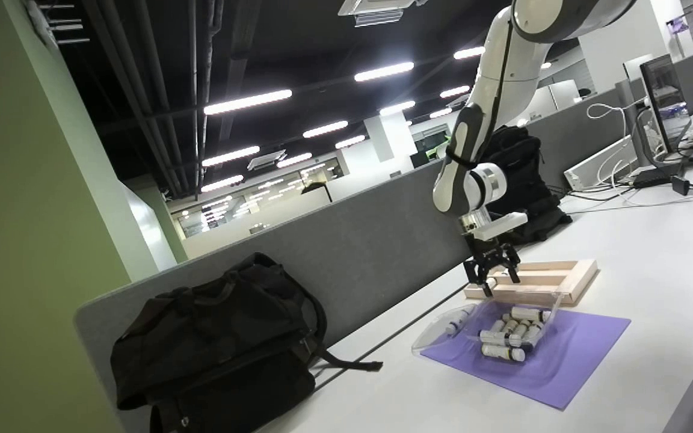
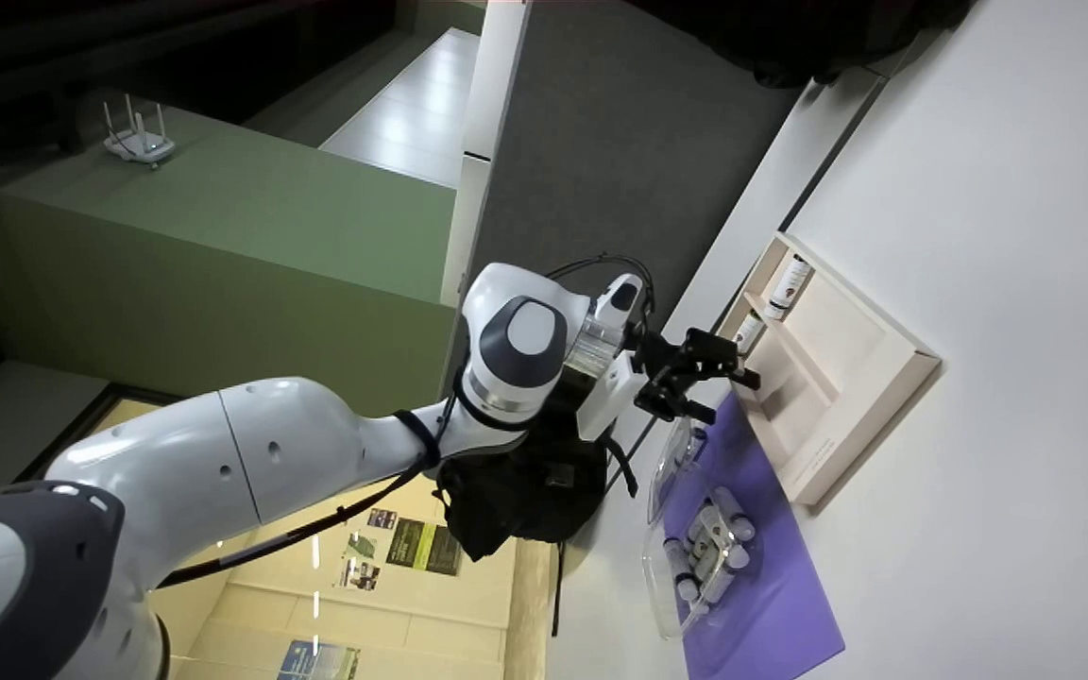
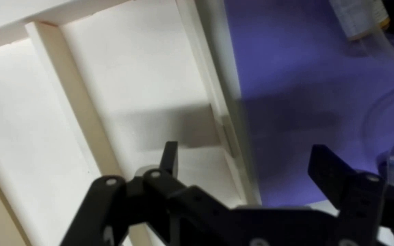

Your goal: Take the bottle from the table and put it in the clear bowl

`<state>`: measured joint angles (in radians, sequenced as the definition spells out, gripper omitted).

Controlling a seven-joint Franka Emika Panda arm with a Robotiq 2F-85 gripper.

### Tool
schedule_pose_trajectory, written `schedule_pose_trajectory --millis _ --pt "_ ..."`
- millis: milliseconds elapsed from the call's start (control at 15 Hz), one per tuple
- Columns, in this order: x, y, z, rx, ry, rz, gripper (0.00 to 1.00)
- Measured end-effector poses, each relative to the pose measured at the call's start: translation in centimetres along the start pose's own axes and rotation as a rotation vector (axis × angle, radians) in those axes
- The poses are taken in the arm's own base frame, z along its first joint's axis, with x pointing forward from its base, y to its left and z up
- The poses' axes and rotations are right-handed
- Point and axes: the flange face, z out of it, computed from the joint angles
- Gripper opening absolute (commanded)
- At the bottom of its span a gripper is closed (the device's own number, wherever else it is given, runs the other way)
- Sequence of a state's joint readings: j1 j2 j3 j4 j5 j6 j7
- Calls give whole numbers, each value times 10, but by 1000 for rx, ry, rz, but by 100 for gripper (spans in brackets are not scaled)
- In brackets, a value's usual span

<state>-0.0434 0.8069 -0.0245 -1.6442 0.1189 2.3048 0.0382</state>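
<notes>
A clear bowl (image 1: 557, 308) stands on a purple mat with several white-labelled bottles (image 1: 503, 352) in it; the bowl also shows in an exterior view (image 2: 655, 590). A smaller clear container (image 1: 423, 343) beside it holds one bottle (image 1: 458, 322). Two more bottles (image 2: 790, 285) (image 2: 748, 332) lie in compartments of a wooden tray (image 2: 870, 430). My gripper (image 1: 501, 285) is open and empty, above the tray's edge next to the mat. In the wrist view its fingers (image 3: 245, 150) straddle the tray's side wall, one over the tray and one over the purple mat (image 3: 286, 85).
Wooden dividers (image 3: 77, 102) split the tray into compartments. A black backpack (image 1: 220, 343) lies on the table beside the grey partition (image 1: 376, 240). Another black backpack (image 1: 512, 174) stands behind the arm. A monitor (image 1: 662, 99) and cables are at the table's far end.
</notes>
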Motion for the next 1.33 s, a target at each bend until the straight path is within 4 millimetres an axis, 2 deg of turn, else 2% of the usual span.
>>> schedule_pose_trajectory --millis 400,667,733,867,933,1333 --pt "2 -22 -5 -67 17 -90 31" --pt "3 -30 -9 -95 28 -123 6" --pt "3 -31 -9 -100 28 -129 2" --pt "3 -34 -9 -105 28 -138 0" --pt "3 -36 -9 -106 28 -141 3" --pt "0 -45 -6 -122 15 -168 3"
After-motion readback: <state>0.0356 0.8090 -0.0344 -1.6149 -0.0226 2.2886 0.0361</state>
